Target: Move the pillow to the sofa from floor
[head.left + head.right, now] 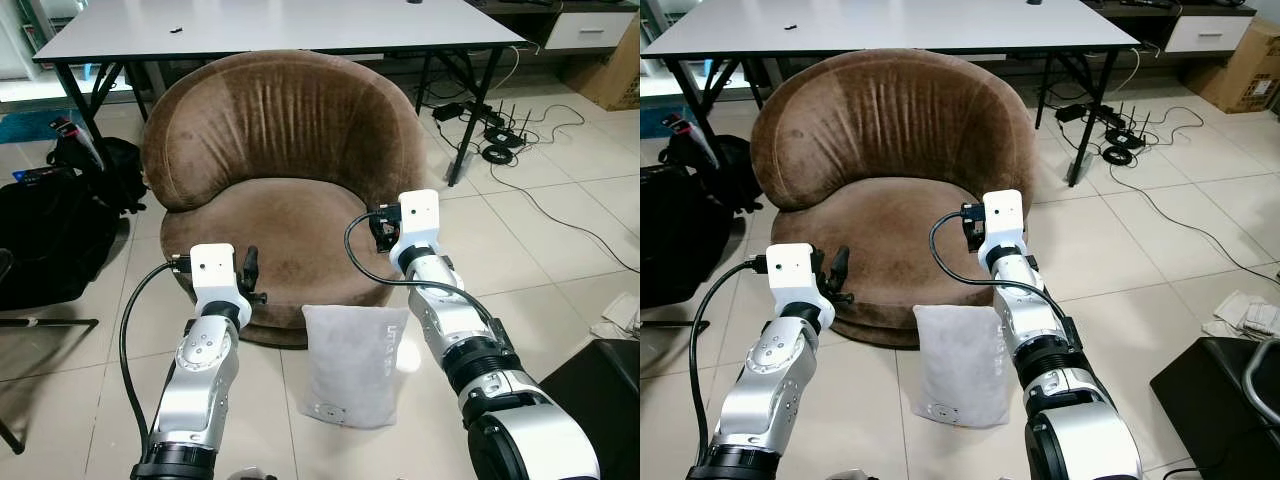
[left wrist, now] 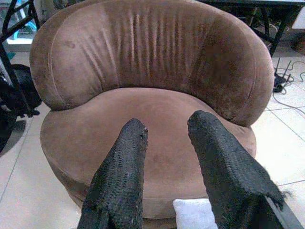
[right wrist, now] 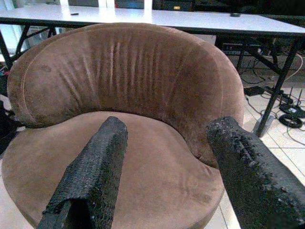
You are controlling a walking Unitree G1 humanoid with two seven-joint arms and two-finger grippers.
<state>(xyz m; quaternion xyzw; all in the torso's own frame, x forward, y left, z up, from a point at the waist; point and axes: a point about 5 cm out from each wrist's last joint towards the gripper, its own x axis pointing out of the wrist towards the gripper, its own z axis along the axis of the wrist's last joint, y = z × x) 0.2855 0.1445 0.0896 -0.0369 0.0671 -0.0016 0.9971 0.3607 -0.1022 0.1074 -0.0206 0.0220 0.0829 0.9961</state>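
Observation:
A pale grey pillow (image 1: 355, 365) stands on the tile floor, leaning against the front of the round brown sofa (image 1: 280, 130). Both arms reach forward on either side of it. My left gripper (image 2: 167, 126) hovers to the pillow's left near the sofa's front edge, open, with nothing between its fingers; a corner of the pillow (image 2: 193, 214) shows beneath it. To the pillow's upper right, my right gripper (image 3: 169, 126) is held over the seat edge, open wide and holding nothing.
A white table (image 1: 300, 25) stands behind the sofa. Black bags (image 1: 50, 230) lie on the floor at the left. Cables and a router (image 1: 495, 135) sprawl at the right, with a black object (image 1: 600, 380) at the lower right.

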